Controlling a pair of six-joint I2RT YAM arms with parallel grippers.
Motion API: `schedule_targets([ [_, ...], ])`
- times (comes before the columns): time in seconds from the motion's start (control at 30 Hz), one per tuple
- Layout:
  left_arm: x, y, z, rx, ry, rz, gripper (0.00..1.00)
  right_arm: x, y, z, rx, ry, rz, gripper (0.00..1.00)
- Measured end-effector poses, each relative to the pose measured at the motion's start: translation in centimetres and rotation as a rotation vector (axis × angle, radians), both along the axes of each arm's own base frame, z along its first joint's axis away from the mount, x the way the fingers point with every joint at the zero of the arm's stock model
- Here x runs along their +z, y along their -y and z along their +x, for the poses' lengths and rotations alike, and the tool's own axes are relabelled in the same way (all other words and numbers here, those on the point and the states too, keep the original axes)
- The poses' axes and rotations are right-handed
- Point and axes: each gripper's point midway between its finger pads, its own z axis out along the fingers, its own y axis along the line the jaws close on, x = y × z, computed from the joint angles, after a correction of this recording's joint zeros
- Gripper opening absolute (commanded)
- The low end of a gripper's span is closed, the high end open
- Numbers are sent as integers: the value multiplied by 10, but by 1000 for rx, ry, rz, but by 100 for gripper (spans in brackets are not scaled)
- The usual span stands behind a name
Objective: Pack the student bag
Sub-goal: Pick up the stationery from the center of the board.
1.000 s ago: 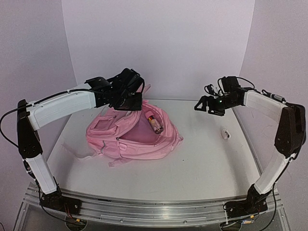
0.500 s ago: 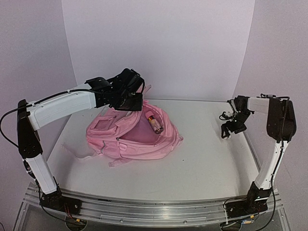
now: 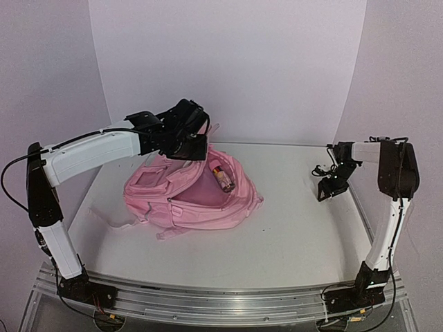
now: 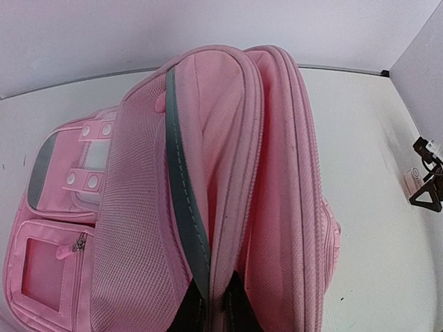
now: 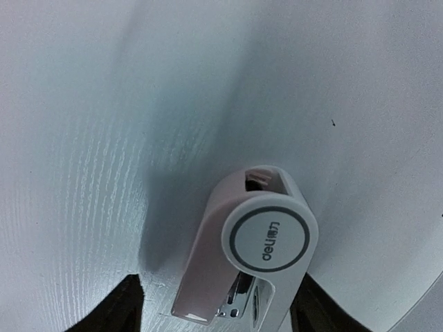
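Note:
The pink student bag [image 3: 181, 197] lies on the table, left of centre, its main compartment open, with a small bottle [image 3: 223, 177] inside. My left gripper [image 3: 190, 146] is shut on the bag's upper zip edge [image 4: 221, 228] and holds it lifted; the jaws pinch the fabric at the bottom of the left wrist view [image 4: 213, 308]. My right gripper [image 3: 327, 191] is low over the table's right side, open, with its fingers either side of a small white and pink stapler [image 5: 249, 242]. The left finger is clear of the stapler. The stapler also shows in the left wrist view [image 4: 412, 182].
White walls close in behind and at both sides. The table's right edge [image 3: 360, 207] runs close to my right gripper. A pink strap [image 3: 111, 221] trails from the bag toward the left front.
My right arm has swung right and down from mid-air to the table, so its open fingers now straddle the stapler. The left gripper still holds the bag edge in place.

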Motion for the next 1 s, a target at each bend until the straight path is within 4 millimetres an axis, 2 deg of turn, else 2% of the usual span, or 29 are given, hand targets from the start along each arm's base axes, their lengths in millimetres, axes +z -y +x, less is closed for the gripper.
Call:
schedule_targets([
  [0.07, 0, 1, 0, -1, 0, 0, 0, 0, 0, 0, -10, -3, 1, 50],
  [0.23, -4, 4, 1, -9, -8, -2, 0, -2, 4, 2, -33, -7, -16, 42],
  [0.3, -5, 5, 1, -14, -12, -3, 0, -2, 5, 4, -39, -4, -21, 29],
  [0.37, -5, 6, 0, -16, -13, -5, 0, -2, 5, 5, -42, -2, -23, 23],
  [0.57, -5, 6, 0, -17, -14, -5, 0, -1, 1, 7, -64, 5, 4, 22],
  [0.7, -5, 6, 0, -18, -14, -5, 0, 6, -14, 7, -101, 10, 88, 22],
  [0.77, -5, 6, 0, -18, -13, -5, 0, 19, -29, 5, -130, 23, 158, 22],
  [0.87, -5, 6, 0, -18, -13, -6, 0, 57, -69, 5, -142, 76, 291, 23],
  [0.9, -5, 6, 0, -17, -13, -6, 0, 74, -89, 4, -126, 101, 337, 23],
  [1.0, -4, 6, 1, -17, -12, -6, 0, 124, -167, -8, -25, 158, 485, 22],
])
